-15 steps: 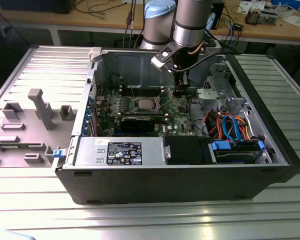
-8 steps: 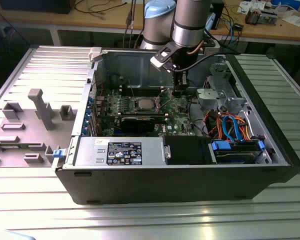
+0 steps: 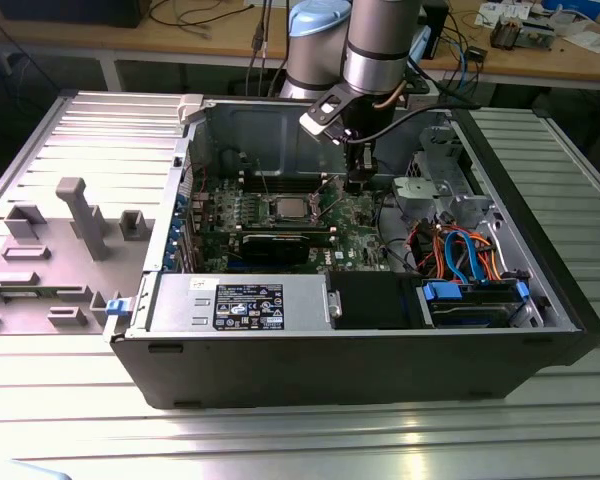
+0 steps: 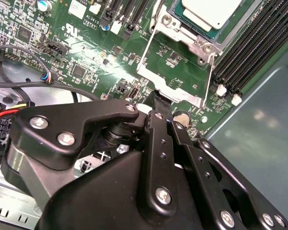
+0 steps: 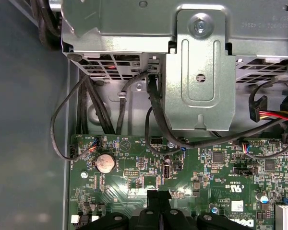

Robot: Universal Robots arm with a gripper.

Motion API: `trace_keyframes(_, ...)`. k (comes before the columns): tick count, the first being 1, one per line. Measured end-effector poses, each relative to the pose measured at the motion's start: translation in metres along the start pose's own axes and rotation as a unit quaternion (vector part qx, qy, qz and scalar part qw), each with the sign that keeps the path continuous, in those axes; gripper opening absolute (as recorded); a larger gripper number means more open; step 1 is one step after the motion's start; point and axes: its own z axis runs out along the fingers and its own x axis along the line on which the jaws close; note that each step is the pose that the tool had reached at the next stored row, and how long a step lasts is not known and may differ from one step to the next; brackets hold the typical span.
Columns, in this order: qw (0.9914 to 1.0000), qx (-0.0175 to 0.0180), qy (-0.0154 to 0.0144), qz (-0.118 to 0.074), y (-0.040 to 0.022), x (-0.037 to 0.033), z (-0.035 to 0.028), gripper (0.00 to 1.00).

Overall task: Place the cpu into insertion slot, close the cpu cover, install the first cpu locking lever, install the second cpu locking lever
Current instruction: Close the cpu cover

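cpu, silver-grey top, beside open cpu cover

The cpu is a small flat square chip with a silver-grey top. It lies flat, top up, inside the insertion slot. The slot is a square socket with a shiny metal rim and screws at its corners. In the exterior view it sits in the middle of the green board, toward the far wall of the computer case. The cpu cover is a thin silver frame with a square window. It is swung open, off the chip, on the exterior view's right side of the slot. Green board shows through its window.
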Motion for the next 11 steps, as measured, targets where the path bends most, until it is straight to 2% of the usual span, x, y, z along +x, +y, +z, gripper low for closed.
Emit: trace_keyframes(11,1.0,0.0,0.0,0.0,-0.0002,0.0,-0.0012,0.11)
